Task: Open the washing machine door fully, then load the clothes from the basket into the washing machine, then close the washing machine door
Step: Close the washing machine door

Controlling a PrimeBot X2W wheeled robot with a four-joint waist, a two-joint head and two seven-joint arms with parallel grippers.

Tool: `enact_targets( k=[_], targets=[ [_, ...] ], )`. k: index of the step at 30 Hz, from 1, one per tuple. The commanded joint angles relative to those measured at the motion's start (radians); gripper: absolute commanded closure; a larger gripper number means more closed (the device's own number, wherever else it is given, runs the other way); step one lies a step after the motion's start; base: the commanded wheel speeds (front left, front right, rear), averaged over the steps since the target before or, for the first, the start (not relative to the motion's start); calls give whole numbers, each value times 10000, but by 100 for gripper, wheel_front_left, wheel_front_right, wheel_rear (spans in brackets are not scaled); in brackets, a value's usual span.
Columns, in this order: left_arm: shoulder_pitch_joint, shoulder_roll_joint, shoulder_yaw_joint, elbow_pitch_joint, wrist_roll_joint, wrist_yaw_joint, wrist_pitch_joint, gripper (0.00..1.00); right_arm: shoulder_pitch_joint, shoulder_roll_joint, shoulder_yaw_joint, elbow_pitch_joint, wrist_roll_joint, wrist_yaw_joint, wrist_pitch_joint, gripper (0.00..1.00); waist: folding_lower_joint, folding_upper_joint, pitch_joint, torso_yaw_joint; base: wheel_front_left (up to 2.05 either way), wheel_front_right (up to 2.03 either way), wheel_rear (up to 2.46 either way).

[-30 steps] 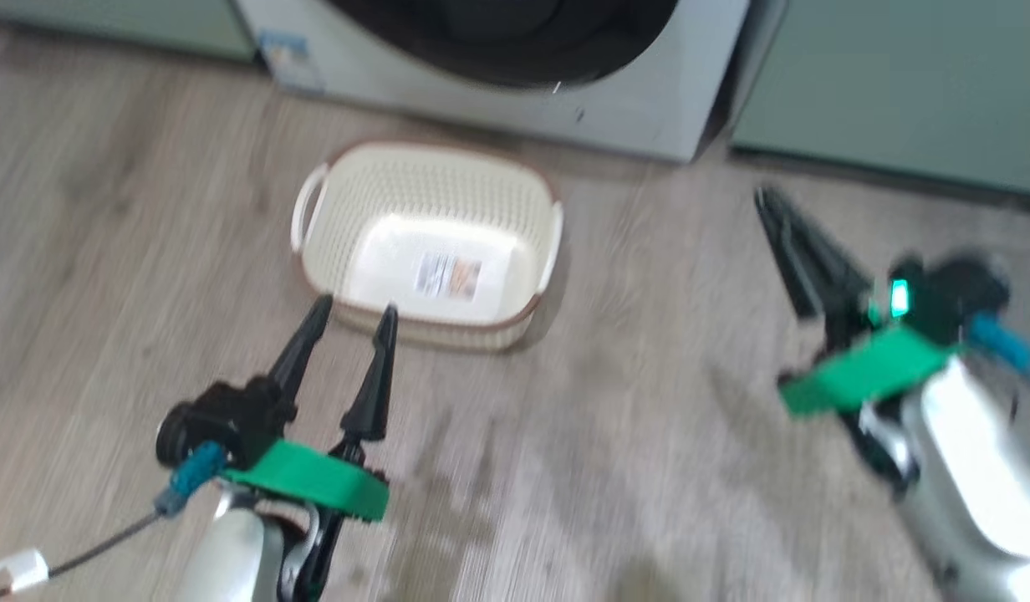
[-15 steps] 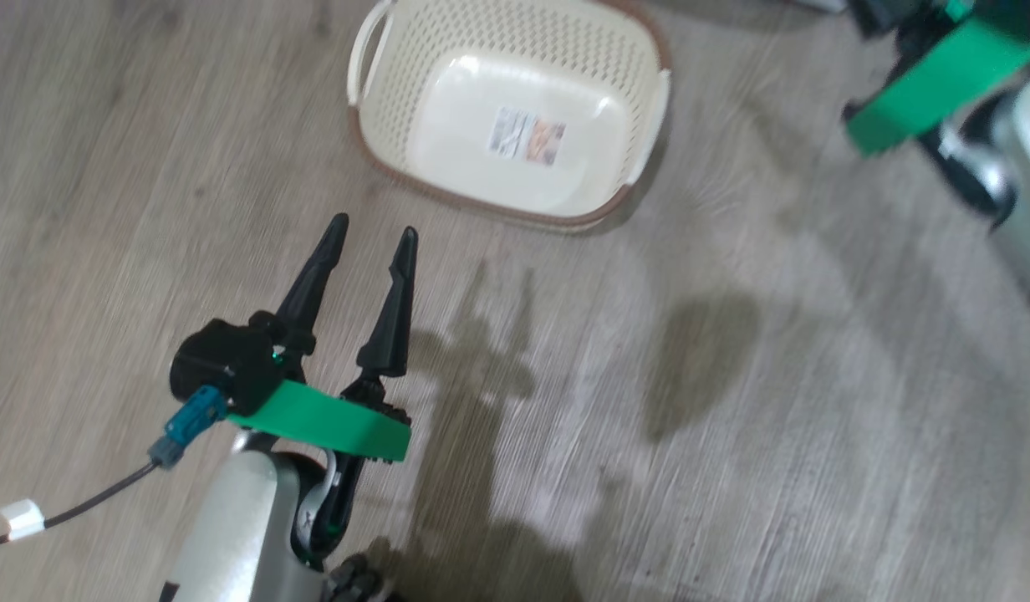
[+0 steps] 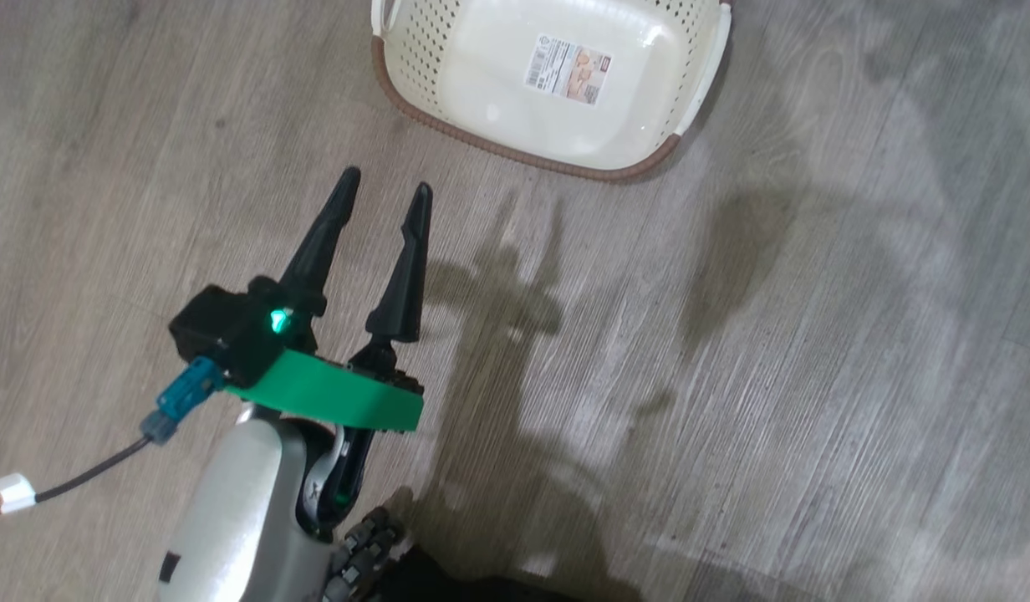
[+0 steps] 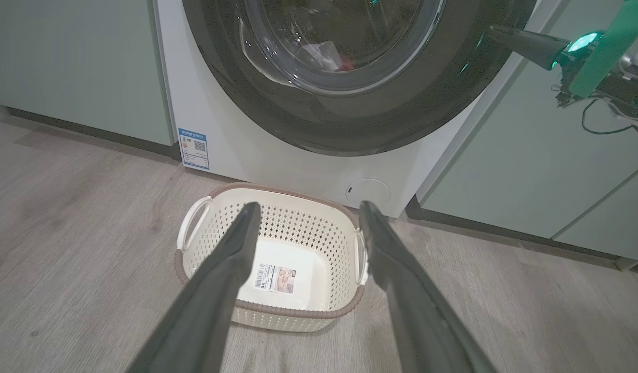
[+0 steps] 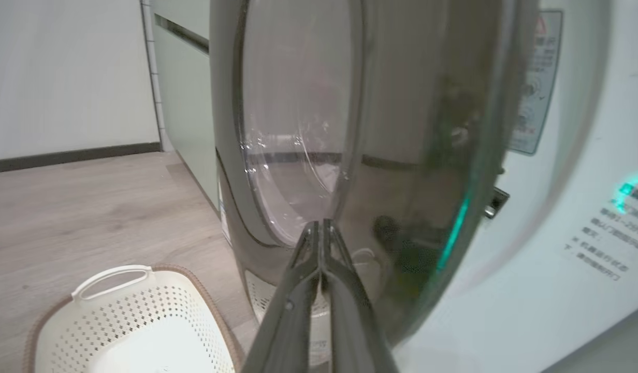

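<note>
Head view: left gripper point(image 3: 385, 180) spread above the floor point(image 3: 732, 376), near the basket point(image 3: 481, 147). Right wrist view: right gripper point(image 5: 321, 224), fingers pressed together, points at the black rim of the washing machine door point(image 5: 402, 181).

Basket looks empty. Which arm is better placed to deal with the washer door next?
Right. The right hand, closed, points at the rim of the door, which looks slightly ajar. The left hand hangs open over the floor, short of the basket.

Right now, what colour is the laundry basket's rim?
Brown, woven-look: the laundry basket rim shows best in the left wrist view.
</note>
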Motion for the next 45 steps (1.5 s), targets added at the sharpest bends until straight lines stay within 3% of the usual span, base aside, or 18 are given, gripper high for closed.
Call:
enact_targets(
  k=[1,16,22,26,33,41,45],
  targets=[
    [-103,120,220,-417,-69,97,-95,0,-423,-1,155,236,63,-2,-49,100,-1,0,98,32,0,0,0],
    [-241,120,-58,-551,-412,239,-95,0,-2975,251,589,3023,-85,-2,23,100,-1,0,593,518,0,0,0],
    [-321,120,-106,-552,-603,335,-95,0,-4076,392,27,4440,-456,-2,-103,100,-1,0,719,760,0,0,0],
    [-315,120,-65,-514,-594,376,-95,0,-4082,641,-256,4740,-650,-2,-141,100,-1,0,637,701,0,0,0],
    [-306,120,178,-414,-324,340,-95,0,-2863,803,-830,3837,-791,-2,-148,100,-1,0,2,134,0,0,0],
    [-22,120,721,-79,187,158,-95,0,299,910,-1485,1620,-667,-2,-149,100,-1,0,-1716,-895,0,0,0],
    [171,120,969,71,395,54,-95,0,2027,955,-2289,390,-204,-2,-150,100,-1,0,-2587,-1320,0,0,0]
  ],
)
